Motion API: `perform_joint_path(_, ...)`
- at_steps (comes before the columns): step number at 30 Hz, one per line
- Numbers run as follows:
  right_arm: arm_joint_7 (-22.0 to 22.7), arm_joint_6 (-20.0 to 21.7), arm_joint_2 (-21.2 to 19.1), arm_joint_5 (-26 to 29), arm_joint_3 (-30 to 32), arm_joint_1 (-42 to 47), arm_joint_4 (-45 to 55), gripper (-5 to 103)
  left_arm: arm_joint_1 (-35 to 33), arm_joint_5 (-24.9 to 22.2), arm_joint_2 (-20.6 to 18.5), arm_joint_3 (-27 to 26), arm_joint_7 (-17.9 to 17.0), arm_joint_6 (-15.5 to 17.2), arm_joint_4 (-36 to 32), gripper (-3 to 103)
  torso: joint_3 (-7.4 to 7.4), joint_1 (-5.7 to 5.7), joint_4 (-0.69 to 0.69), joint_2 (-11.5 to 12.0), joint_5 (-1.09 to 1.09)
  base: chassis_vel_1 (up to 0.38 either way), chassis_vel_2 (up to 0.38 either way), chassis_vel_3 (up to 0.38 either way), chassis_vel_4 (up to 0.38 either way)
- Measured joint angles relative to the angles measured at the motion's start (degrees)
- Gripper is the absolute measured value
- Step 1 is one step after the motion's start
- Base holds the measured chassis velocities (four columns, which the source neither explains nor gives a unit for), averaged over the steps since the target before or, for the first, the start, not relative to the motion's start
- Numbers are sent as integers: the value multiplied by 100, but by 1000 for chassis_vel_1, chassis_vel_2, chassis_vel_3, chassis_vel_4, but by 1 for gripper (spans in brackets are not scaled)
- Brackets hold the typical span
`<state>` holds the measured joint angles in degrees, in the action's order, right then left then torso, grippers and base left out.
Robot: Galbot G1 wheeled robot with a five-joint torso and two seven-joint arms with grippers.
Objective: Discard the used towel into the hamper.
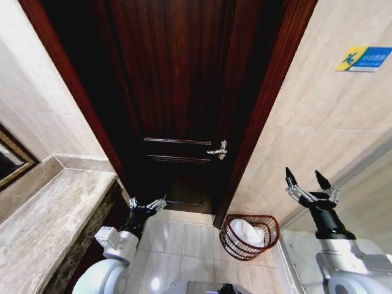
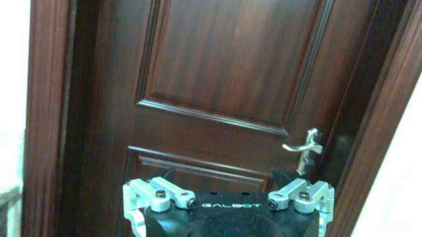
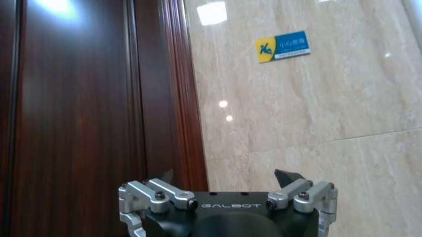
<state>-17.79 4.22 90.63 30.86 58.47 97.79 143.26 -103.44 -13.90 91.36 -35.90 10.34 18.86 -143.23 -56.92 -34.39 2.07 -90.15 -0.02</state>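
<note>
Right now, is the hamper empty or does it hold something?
Not empty: the hamper stands upright by the door frame with a white towel inside.

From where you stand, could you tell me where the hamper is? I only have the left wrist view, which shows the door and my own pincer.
Observer: The hamper stands on the floor by the door frame's base, near the tiled wall.
Operator: Thank you. Is anything in it?
Observer: Yes, something white, seemingly a towel, lies inside.
Operator: Is the right pincer holding anything?
Observer: No, the right pincer is open and empty, raised above and to the right of the hamper.
Operator: And my left pincer?
Observer: The left pincer is open, low before the door, beside a stone counter.
</note>
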Motion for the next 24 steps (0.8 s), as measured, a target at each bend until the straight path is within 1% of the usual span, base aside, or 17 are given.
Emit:
perform_joint_path(4,4,0,12,-16,3,-19,-1,100,0,0,2,0,0,0,0,99,0,1,1,0,4,206,-202,-202,207)
perform_joint_path(5,31,0,17,-34,3,-25,-1,100,0,0,0,0,0,0,0,99,0,2,-1,0,0,210,-242,-216,233)
perform_joint_path(12,42,-70,-23,-87,62,-23,-1,100,-1,0,1,0,0,0,0,99,2,7,0,-2,1,232,-224,-219,201)
perform_joint_path(14,4,-151,-33,-129,99,-38,-1,100,-2,0,1,0,0,0,-1,99,4,9,1,-5,0,99,-64,-142,113)
perform_joint_path(15,-4,-172,-33,-139,106,-39,-1,100,-2,0,0,0,0,0,-1,99,2,8,-2,-4,0,45,-17,-122,34)
perform_joint_path(17,-11,-229,-25,-159,116,-40,-1,100,-1,0,0,0,0,0,0,99,2,6,-1,-3,4,0,0,0,0)
perform_joint_path(19,-36,-301,-16,-205,133,-40,-1,100,0,0,0,0,0,0,0,99,1,2,0,-1,2,-55,28,38,-15)
perform_joint_path(22,-182,-550,23,-421,271,-5,-1,100,1,0,1,0,0,0,-1,99,-1,-4,2,2,2,-45,43,76,-41)
perform_joint_path(24,-152,-721,52,-512,381,20,-1,100,2,0,2,0,0,0,0,99,-2,-5,0,2,1,-62,45,42,-51)
